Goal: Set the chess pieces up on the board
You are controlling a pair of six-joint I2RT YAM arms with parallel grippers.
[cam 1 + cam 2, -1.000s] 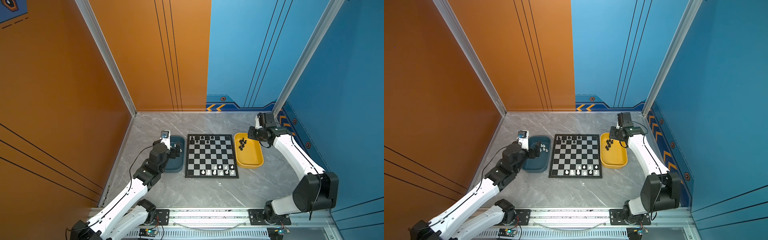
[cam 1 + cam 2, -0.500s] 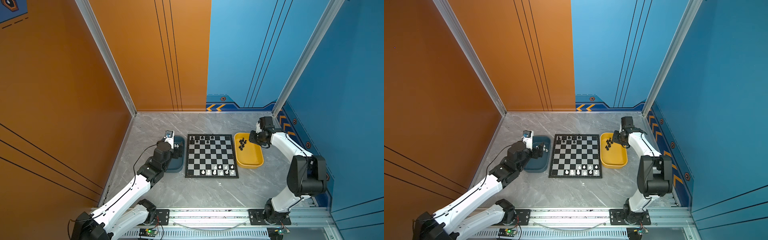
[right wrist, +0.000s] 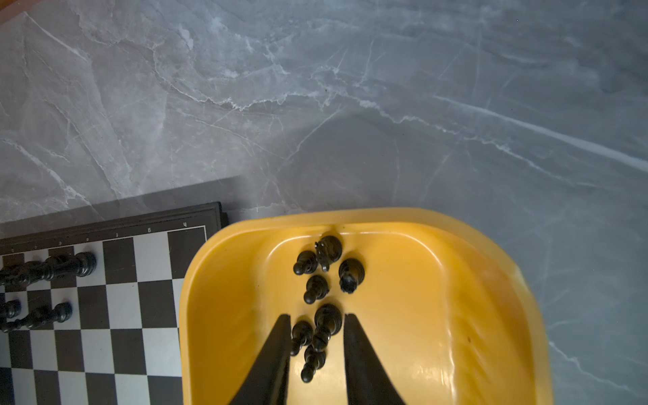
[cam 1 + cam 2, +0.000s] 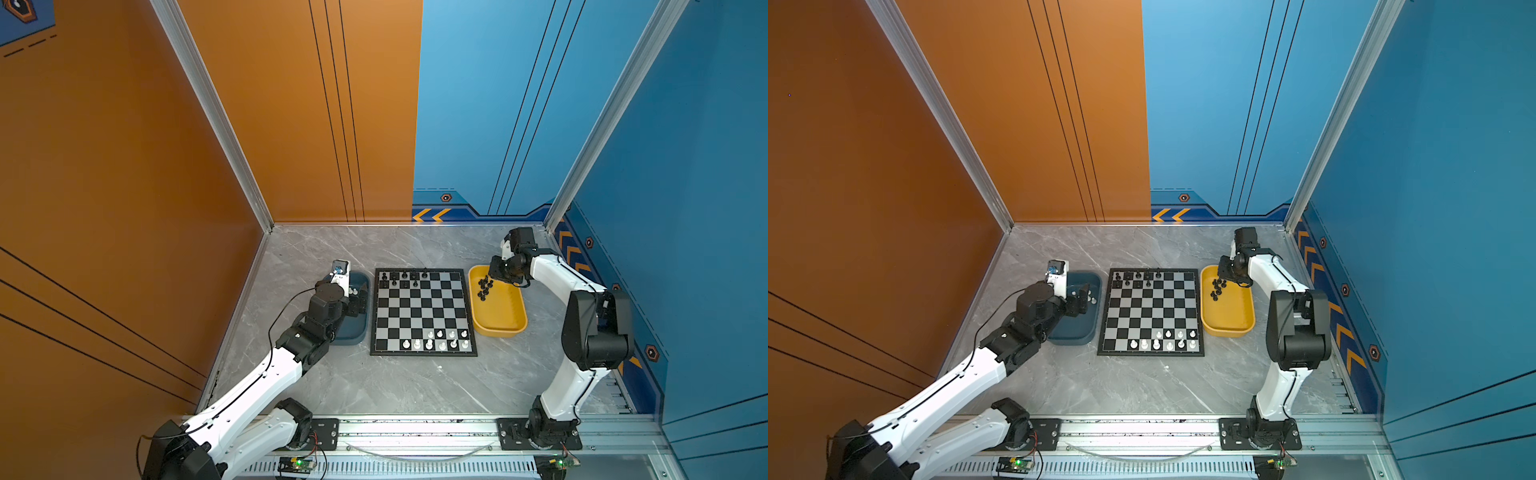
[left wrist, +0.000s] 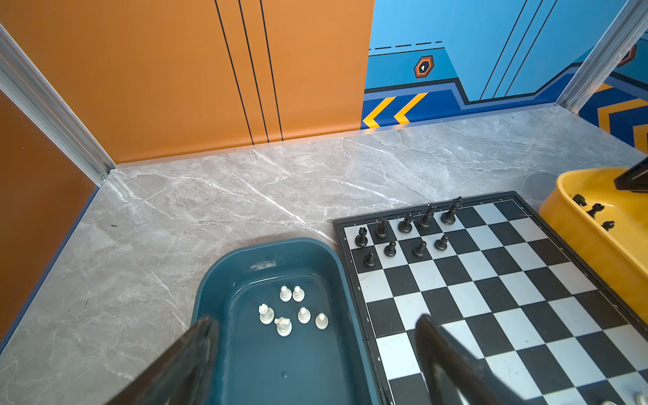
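The board [image 4: 422, 316] [image 4: 1152, 311] lies mid-table. Several black chess pieces [image 4: 405, 277] stand on its two far rows and several white ones [image 4: 440, 338] on its near rows. More white pieces [image 5: 291, 314] lie in the teal tray [image 5: 217, 280]. My left gripper [image 5: 315, 321] [image 4: 359, 299] hangs wide open over that tray's board side, holding nothing. Loose black pieces [image 3: 319, 277] sit in the yellow tray [image 3: 456, 280]. My right gripper [image 3: 317, 317] [image 4: 496, 272] is low over its far end, open by a narrow gap, with nothing between its fingers yet.
The teal tray [image 4: 353, 336] touches the board's left edge and the yellow tray [image 4: 503, 320] sits close to its right edge. Orange and blue walls close in the grey marble table [image 4: 415, 386] on three sides. A metal rail [image 4: 415, 428] runs along the front.
My right gripper has come down over the black pieces in the yellow tray and its jaws have narrowed. My left gripper has shifted slightly toward the board and stays wide open.
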